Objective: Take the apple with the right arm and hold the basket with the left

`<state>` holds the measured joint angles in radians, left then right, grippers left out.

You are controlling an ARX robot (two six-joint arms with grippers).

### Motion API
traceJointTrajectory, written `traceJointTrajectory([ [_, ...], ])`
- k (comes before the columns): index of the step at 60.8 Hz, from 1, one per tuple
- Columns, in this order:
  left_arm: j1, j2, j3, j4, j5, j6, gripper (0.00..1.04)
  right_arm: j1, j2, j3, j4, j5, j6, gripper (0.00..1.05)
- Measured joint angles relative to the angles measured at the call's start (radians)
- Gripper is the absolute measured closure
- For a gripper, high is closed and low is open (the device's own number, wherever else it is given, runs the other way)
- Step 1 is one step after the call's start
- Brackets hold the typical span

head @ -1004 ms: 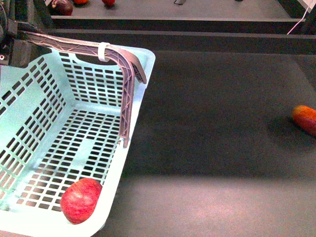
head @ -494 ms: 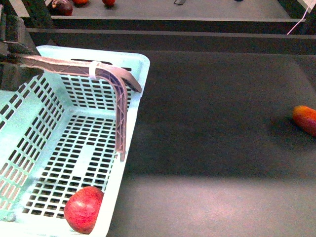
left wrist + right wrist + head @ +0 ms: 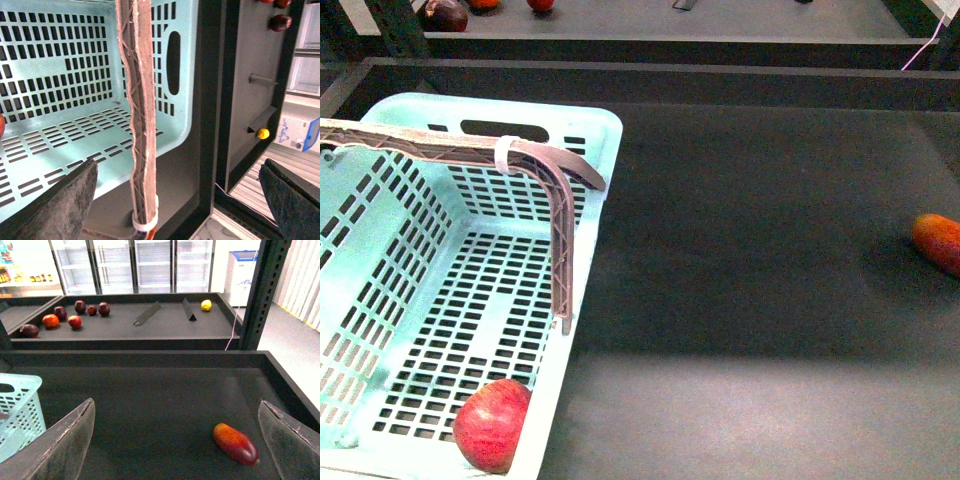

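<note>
Apple (image 3: 492,424) sits in basket (image 3: 595,200) w/ handle (image 3: 440,147) up, at tray's left edge. Left gripper (image 3: 177,200) and right gripper (image 3: 177,440) both spread wide, holding nothing.

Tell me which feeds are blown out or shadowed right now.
Front view: a dark shadow band crosses the tray, with a brighter strip nearer the camera; the apple in the basket is clearly lit. Right wrist view: background fridges and floor overexposed. Left wrist view: bright glare at the floor edge, jaws blurred.

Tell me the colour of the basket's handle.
The handle is greyish brown, against the pale turquoise basket; the front view shows it best.
</note>
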<state>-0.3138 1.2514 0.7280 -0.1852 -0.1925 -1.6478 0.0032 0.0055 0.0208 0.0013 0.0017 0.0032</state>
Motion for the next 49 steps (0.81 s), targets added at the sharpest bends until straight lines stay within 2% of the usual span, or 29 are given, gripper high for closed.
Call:
traceJointTrajectory([
  [8, -0.032, -0.056, 0.0, -0.019, -0.019, -0.017, 0.07, 0.0, 0.0, 0.0, 0.0, 0.0, 0.0, 0.09],
  [9, -0.033, -0.056, -0.005, -0.008, -0.03, 0.003, 0.08, 0.0, 0.0, 0.0, 0.0, 0.0, 0.0, 0.09],
  [11, -0.034, -0.059, -0.051, 0.116, -0.07, 0.08, 0.12, 0.0, 0.0, 0.0, 0.0, -0.001, 0.0, 0.09],
  [13, -0.025, -0.072, -0.163, 0.392, -0.111, 0.305, 0.21, 0.0, 0.0, 0.0, 0.0, 0.0, 0.0, 0.09],
  [14, -0.014, -0.083, -0.231, 0.54, -0.107, 0.49, 0.26, 0.0, 0.0, 0.0, 0.0, 0.0, 0.0, 0.09],
  [15, -0.005, -0.093, -0.272, 0.626, -0.103, 0.576, 0.3, 0.0, 0.0, 0.0, 0.0, 0.0, 0.0, 0.09],
  [18, 0.022, -0.135, -0.367, 0.822, -0.088, 0.89, 0.4, 0.0, 0.0, 0.0, 0.0, 0.0, 0.0, 0.09],
  [21, 0.044, -0.175, -0.409, 0.911, -0.067, 1.143, 0.49, 0.0, 0.0, 0.0, 0.0, 0.0, 0.0, 0.09],
  [26, 0.078, -0.238, -0.455, 0.934, -0.036, 1.4, 0.64, 0.0, 0.0, 0.0, 0.0, 0.0, 0.0, 0.09],
  [29, 0.097, -0.266, -0.486, 0.933, -0.016, 1.49, 0.73, 0.0, 0.0, 0.0, 0.0, 0.0, 0.0, 0.09],
  [30, 0.111, -0.287, -0.51, 0.929, -0.003, 1.535, 0.8, 0.0, 0.0, 0.0, 0.0, 0.0, 0.0, 0.09],
  [37, 0.147, -0.357, -0.563, 0.904, 0.036, 1.603, 1.01, 0.0, 0.0, 0.0, 0.0, 0.0, 0.0, 0.09],
  [49, 0.208, -0.509, -0.634, 0.826, 0.09, 1.63, 1.01, 0.0, 0.0, 0.0, 0.0, 0.0, 0.0, 0.09],
])
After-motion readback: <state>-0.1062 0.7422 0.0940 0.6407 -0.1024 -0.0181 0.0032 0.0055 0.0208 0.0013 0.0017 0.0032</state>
